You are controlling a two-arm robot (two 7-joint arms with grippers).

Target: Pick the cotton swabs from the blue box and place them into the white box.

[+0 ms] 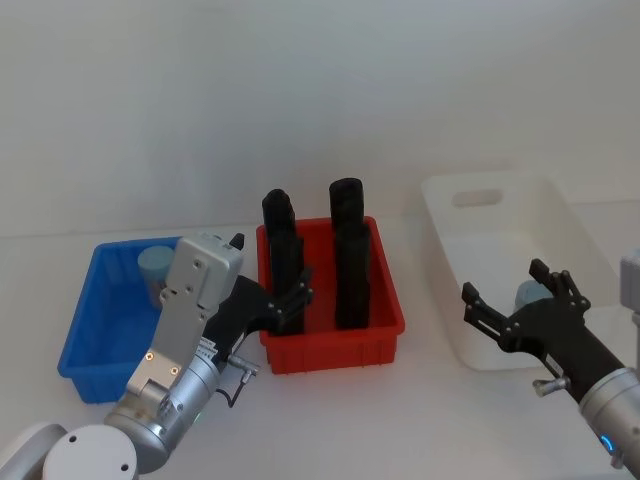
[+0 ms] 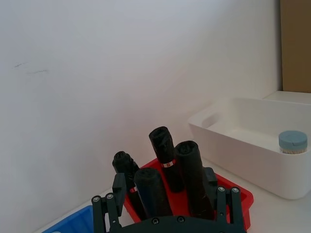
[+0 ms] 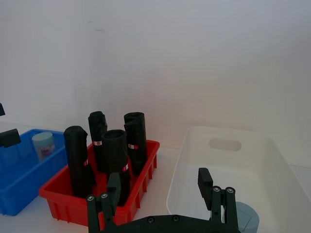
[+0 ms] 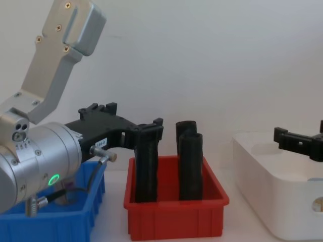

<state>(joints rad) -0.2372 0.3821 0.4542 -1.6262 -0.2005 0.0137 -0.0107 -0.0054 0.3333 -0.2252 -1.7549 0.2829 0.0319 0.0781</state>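
One cotton swabs tub (image 1: 155, 268) with a pale blue lid stands in the blue box (image 1: 88, 345), at its far end; the right wrist view shows it too (image 3: 43, 144). Another tub (image 2: 292, 143) sits in the white box (image 1: 560, 215), partly behind my right gripper (image 1: 510, 285). That gripper hovers open and empty over the white box's near end. My left gripper (image 1: 270, 275) is open and empty, raised between the blue box and the red bin, pointing toward the red bin's black objects.
A red bin (image 1: 330, 345) holding several tall black upright objects (image 1: 350, 250) stands between the blue box and the white box. A plain wall closes off the back. Bare table lies in front of the bins.
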